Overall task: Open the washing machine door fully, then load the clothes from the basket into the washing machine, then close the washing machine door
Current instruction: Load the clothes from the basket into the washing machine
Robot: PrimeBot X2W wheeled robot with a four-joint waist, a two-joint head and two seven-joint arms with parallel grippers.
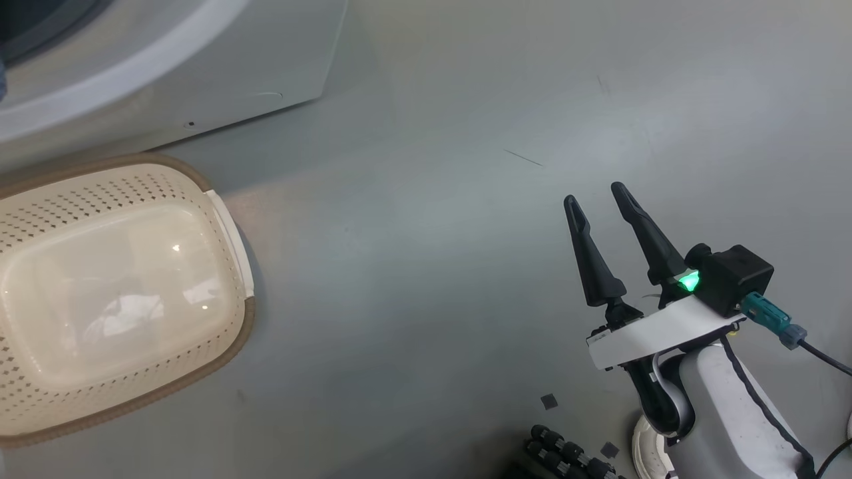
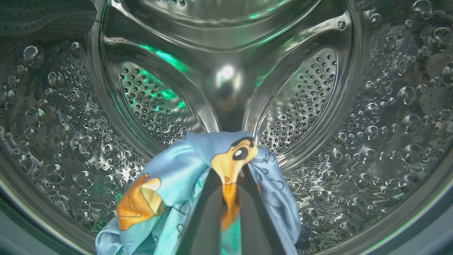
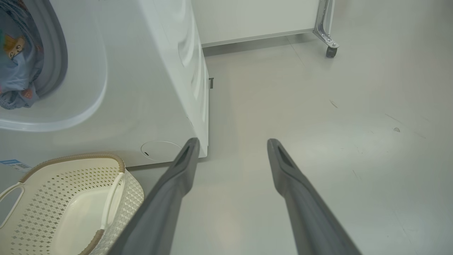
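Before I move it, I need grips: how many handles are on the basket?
2: one handle at the basket's left end, the other at its right end, beside a finger of the right gripper.

Seeing the basket (image 1: 229, 313) at 9 o'clock in the head view, sitting upright on the floor (image 1: 432, 199): cream, with perforated walls, a brown rim and a glossy bottom showing. Finding the washing machine (image 1: 200, 73) just beyond it at 11 o'clock, white, its front opening standing uncovered inside the grey gasket (image 3: 58, 53). Looking into the perforated steel drum (image 2: 304, 106) in the left wrist view: the clothes (image 2: 177, 173), light-blue with orange cartoon figures, hanging at 6 o'clock, being pinched between the closed fingers of the left gripper (image 2: 230, 177).
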